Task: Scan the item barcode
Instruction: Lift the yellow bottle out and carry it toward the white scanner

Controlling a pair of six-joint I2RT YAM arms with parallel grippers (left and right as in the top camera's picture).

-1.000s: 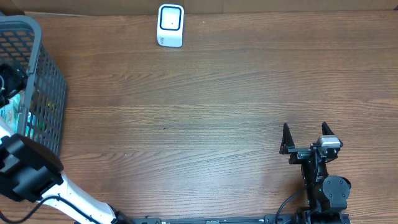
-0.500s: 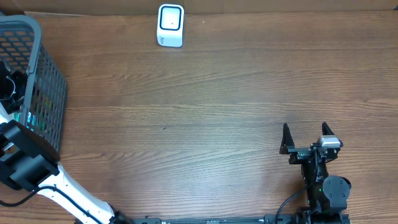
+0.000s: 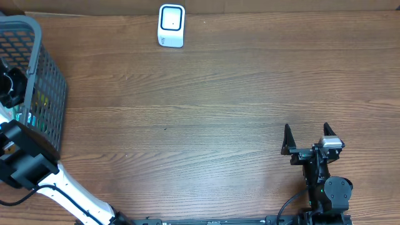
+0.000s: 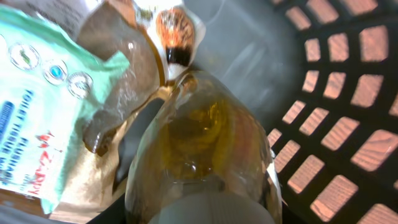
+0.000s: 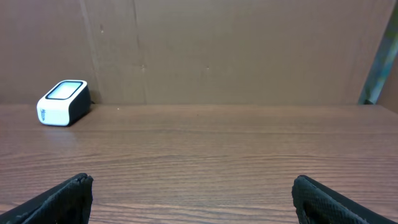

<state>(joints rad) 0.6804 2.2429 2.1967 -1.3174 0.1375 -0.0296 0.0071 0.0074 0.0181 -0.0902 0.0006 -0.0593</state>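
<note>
Left fingers (image 3: 9,87) reach into the basket (image 3: 50,81), an amber bottle (image 4: 205,155) close beneath them; whether they grip it cannot be told. Right fingers (image 5: 71,193) sit spread wide over the tabletop (image 3: 219,112), the scanner (image 3: 171,25) well ahead, leftward. Lifting and scanning apparently remain.

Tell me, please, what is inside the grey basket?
A clear bottle of yellowish liquid, a pale green packet and a small orange-labelled item lie in the basket. Whatever lies beneath them is covered.
</note>
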